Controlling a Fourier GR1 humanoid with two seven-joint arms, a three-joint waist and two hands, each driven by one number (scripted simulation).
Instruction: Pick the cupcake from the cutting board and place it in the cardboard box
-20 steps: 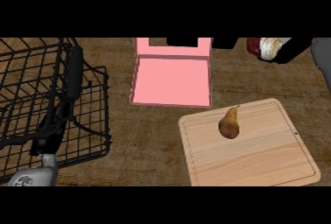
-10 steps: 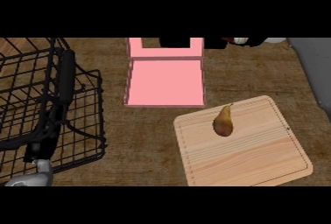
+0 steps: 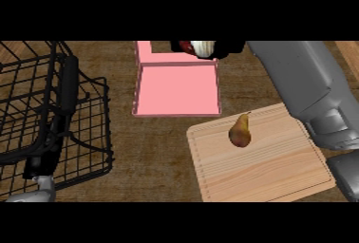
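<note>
The cupcake (image 3: 198,47), red and white, is at the view's top edge, held in my black right hand (image 3: 226,47), whose fingers curl round it. It hangs over the far rim of the open cardboard box (image 3: 178,88), which is pink inside, with its lid (image 3: 146,49) standing up behind. My grey right forearm (image 3: 301,80) runs from the lower right up to that hand. The wooden cutting board (image 3: 266,166) lies at the lower right, partly under the forearm. My left hand (image 3: 42,163) rests at the lower left edge, fingers up against the basket.
A brown pear (image 3: 240,131) lies on the board's far-left part. A black wire basket (image 3: 84,118) with a thick handle fills the left side. Dark wood counter (image 3: 154,156) shows between basket, box and board.
My right hand has carried the cupcake leftward from the upper right to the box's far rim, and the right forearm has come into view over the board. The left hand has stayed put.
</note>
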